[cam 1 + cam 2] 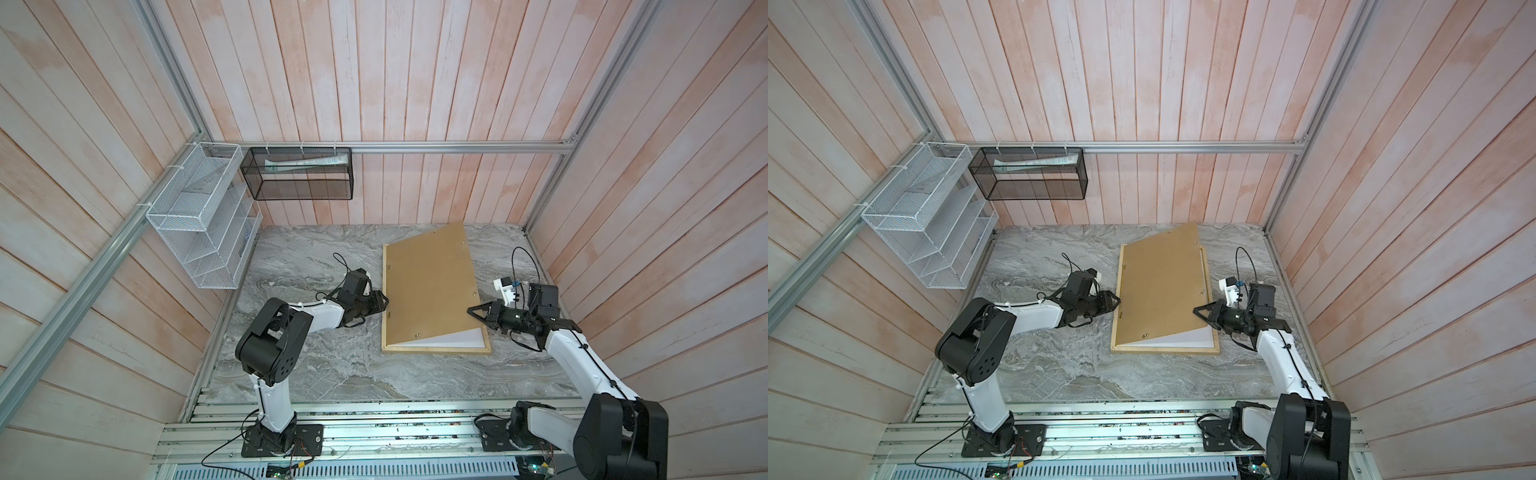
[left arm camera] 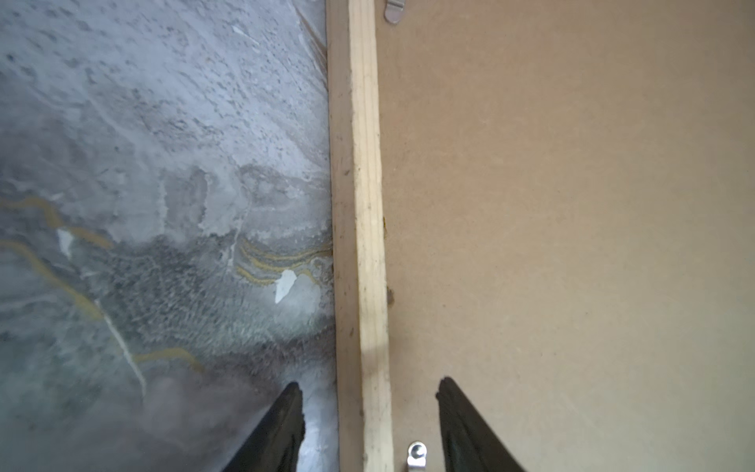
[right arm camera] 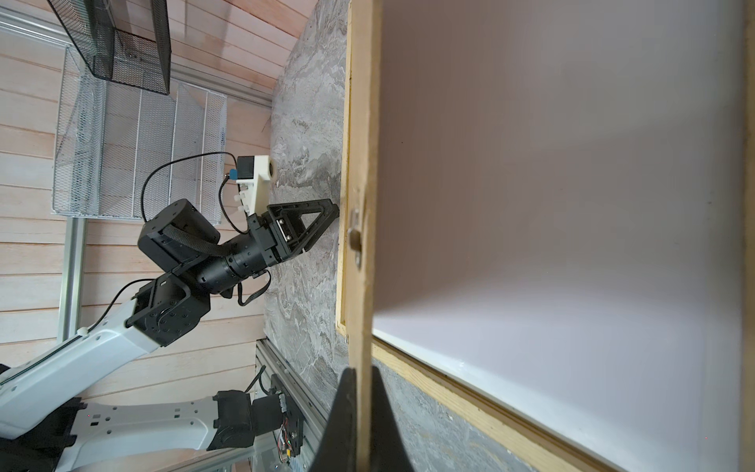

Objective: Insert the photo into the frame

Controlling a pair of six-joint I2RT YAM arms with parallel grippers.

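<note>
- The grey marbled worktop [image 1: 311, 374] [image 1: 1059, 374] carries everything.
- The frame [image 1: 436, 351] [image 1: 1163, 350] [image 2: 367, 204] [image 3: 470, 394] lies flat on the worktop, back side up, between the two arms and a little towards the right one. Its pale wood rails show in both top views.
- A brown backing board [image 1: 428, 291] [image 1: 1158, 291] [image 2: 572, 204] [image 3: 363, 122] stands tilted over the frame. Its left edge sits down along the frame's left rail and its right edge is lifted clear.
- A white sheet [image 1: 449, 338] [image 1: 1179, 338] [image 3: 551, 204] lies inside the frame under the raised board. No printed side shows, so I cannot tell if this is the photo.
- A white wire rack [image 1: 199, 224] [image 1: 926, 232] hangs on the left wall.
- A black mesh basket [image 1: 299, 174] [image 1: 1030, 174] hangs on the back wall with papers in it.
- The right gripper [image 1: 471, 309] [image 1: 1196, 311] [image 3: 363, 372] has its jaws pinched tight on the board's raised right edge.
- The left gripper [image 1: 386, 301] [image 1: 1118, 307] [image 2: 369, 384] [image 3: 331, 209] is low at the frame's left rail. Its jaws are parted to a middling width, one over the worktop and one over the board, gripping nothing.
- Small metal clips [image 2: 416, 453] [image 3: 354, 237] sit along the board's edges.
</note>
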